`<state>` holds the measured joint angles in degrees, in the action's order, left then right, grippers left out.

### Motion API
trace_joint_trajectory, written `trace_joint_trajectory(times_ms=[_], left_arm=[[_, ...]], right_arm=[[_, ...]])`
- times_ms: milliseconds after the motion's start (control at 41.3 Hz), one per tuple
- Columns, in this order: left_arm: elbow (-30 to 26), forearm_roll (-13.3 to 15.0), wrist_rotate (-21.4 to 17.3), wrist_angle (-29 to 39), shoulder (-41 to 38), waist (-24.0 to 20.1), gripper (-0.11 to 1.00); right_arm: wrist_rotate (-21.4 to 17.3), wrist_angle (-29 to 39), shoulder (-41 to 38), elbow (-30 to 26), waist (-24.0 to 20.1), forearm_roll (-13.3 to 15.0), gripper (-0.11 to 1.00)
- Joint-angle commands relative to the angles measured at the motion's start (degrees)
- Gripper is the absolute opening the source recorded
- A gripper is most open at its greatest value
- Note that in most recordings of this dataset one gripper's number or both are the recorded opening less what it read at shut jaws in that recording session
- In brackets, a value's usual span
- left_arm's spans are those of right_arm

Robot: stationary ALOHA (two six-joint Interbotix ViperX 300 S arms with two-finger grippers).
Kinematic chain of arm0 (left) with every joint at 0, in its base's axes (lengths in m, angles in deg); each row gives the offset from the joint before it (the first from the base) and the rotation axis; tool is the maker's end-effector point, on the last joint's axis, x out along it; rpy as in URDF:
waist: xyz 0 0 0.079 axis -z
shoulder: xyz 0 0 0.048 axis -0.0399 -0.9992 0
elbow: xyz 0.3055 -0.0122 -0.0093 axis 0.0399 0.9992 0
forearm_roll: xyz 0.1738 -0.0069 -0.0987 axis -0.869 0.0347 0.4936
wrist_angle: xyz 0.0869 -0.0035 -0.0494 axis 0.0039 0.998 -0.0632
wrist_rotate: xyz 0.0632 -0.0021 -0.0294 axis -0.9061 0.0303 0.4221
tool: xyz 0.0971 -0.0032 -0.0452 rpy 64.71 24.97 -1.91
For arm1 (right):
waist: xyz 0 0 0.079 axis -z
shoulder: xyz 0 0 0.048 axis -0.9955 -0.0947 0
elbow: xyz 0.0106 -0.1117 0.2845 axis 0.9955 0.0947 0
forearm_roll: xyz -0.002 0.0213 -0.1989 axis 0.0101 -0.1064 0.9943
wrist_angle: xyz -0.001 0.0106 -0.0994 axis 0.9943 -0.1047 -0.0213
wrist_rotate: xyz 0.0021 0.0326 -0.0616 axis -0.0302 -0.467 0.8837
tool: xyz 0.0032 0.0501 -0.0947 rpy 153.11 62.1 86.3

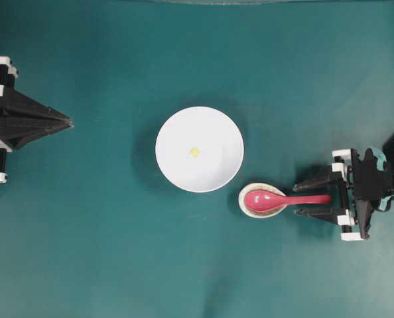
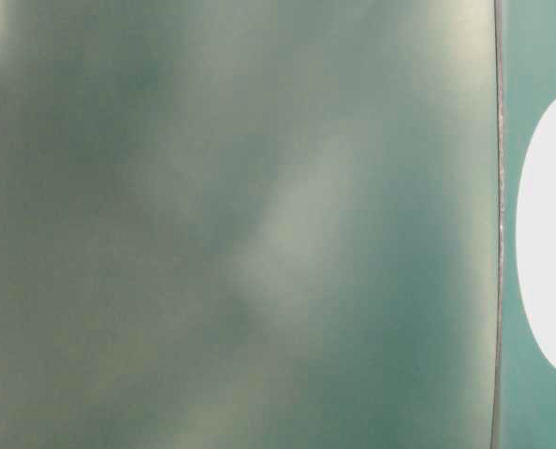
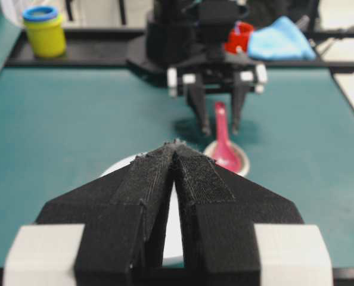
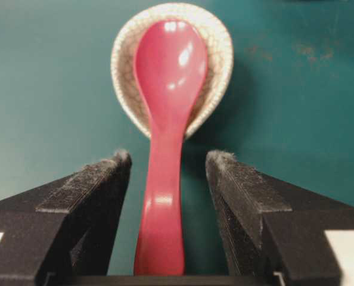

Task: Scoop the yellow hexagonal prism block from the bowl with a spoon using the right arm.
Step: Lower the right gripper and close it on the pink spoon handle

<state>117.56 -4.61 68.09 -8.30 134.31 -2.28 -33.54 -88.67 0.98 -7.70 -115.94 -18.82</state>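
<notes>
The right tool [image 4: 168,164] stands apart, its fingers [image 4: 99,179] flanking the spoon [image 4: 165,119] handle without touching it. The spoon's scoop lies in a speckled rest [image 1: 250,207] just beside the bowl [image 1: 213,126], where the yellow block [image 1: 194,152] sits. The left tool [image 1: 69,121] is together, well apart high above the worktop [image 1: 104,252].

My workspace holds one white bowl [image 1: 199,149], one yellow hexagonal prism block [image 1: 194,152], one red-pink spoon [image 1: 276,199] and one speckled spoon rest [image 1: 248,207]. I count two grippers: my left gripper [image 1: 69,121] and my right gripper [image 1: 298,199]. Beyond the mat: one yellow jar [image 3: 44,31], one red cup [image 3: 239,37], one blue cloth [image 3: 280,39].
</notes>
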Motion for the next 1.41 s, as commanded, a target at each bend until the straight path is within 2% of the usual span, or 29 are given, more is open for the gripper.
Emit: trace_joint_trajectory(times_ms=[0, 388, 969, 1139, 1309, 1381], left_arm=[[-1.14, -0.09, -0.09, -0.70, -0.44, -0.09, 0.05], [-1.14, -0.18, -0.09, -0.70, -0.44, -0.09, 0.05], [-1.05, -0.09, -0.09, -0.70, -0.44, -0.09, 0.05], [-1.05, -0.09, -0.09, -0.70, -0.44, -0.09, 0.05], [-1.05, -0.18, -0.09, -0.70, -0.35, -0.09, 0.05], [-1.05, -0.18, -0.09, -0.70, -0.44, -0.09, 0.05]], right_arm=[[0.26, -0.26, 0.53, -0.35, -0.35, 0.00, 0.58], [0.35, -0.70, 0.53, -0.62, -0.35, 0.00, 0.56], [0.35, -1.85, 0.62, -0.62, -0.35, 0.00, 0.46], [0.35, -1.67, 0.62, -0.62, -0.35, 0.09, 0.39], [0.26, -1.85, 0.70, -0.70, -0.35, -0.09, 0.25], [0.26, -1.76, 1.05, -0.79, -0.35, -0.09, 0.24]])
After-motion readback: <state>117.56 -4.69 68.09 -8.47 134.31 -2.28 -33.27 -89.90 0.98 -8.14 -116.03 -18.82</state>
